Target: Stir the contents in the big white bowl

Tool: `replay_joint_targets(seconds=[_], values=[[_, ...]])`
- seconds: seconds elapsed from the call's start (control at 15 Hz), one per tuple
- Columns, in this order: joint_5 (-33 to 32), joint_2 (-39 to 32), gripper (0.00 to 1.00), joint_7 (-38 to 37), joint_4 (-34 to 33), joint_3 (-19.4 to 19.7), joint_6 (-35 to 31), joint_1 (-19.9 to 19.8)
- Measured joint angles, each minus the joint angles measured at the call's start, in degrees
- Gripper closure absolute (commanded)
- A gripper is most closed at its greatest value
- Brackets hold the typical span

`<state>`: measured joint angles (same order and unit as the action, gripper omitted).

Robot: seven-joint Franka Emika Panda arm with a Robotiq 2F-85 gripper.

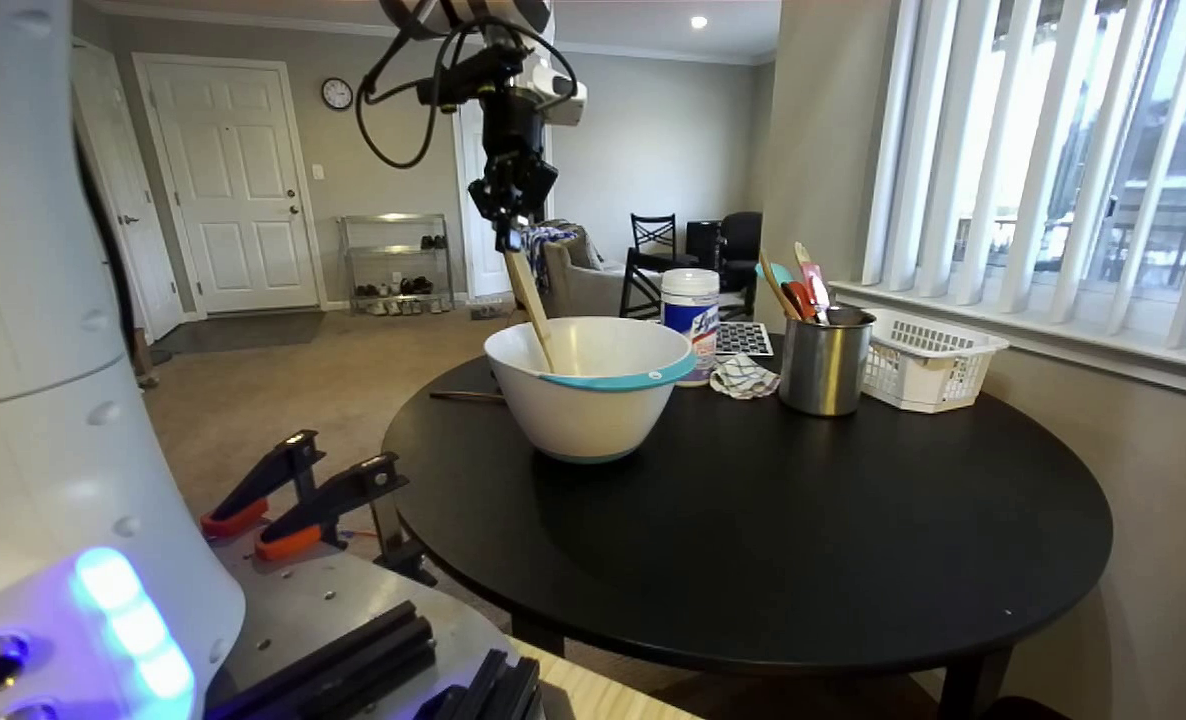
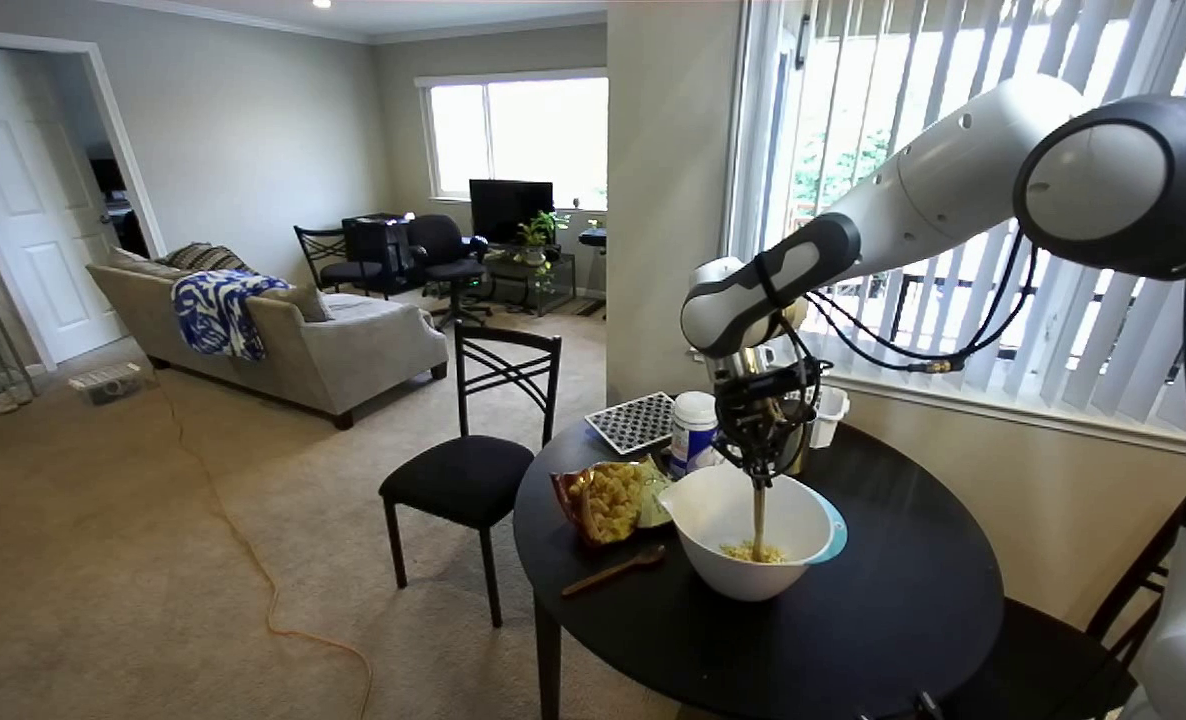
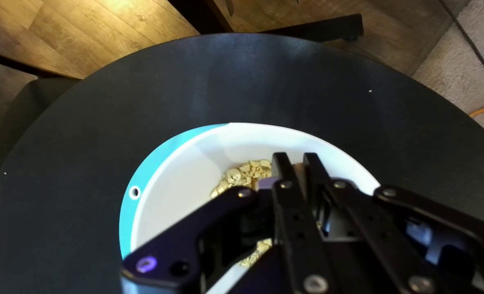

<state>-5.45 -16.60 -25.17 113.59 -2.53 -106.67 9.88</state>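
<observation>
The hand (image 3: 295, 158) was closed around a wooden utensil (image 1: 532, 303), with the big white bowl (image 1: 593, 420) below it.
The fingers (image 3: 295, 212) were drawn in against the utensil's upper end. From there its long axis ran steeply downward, tilted from upright, through the bowl's mouth; its lower end reached the pale yellow pieces (image 2: 737, 551) at the bottom. The bowl stood upright on the black desk (image 1: 803, 540), its teal-trimmed rim lower than the fingers. Stirring appeared to be the current step; the coming move probably called for a circling sweep of the lower end inside the wall, since a hard push against it might have shifted the bowl.
</observation>
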Motion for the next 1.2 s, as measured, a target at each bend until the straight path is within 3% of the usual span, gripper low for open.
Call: replay_joint_targets(seconds=[0.6, 1.2], values=[[-6.2, -1.8, 0.95, -4.7, -1.6, 0.2, -0.9, 1.4], [-5.9, -2.8, 0.95, -9.4, -1.9, -0.4, -15.6, 3.2]])
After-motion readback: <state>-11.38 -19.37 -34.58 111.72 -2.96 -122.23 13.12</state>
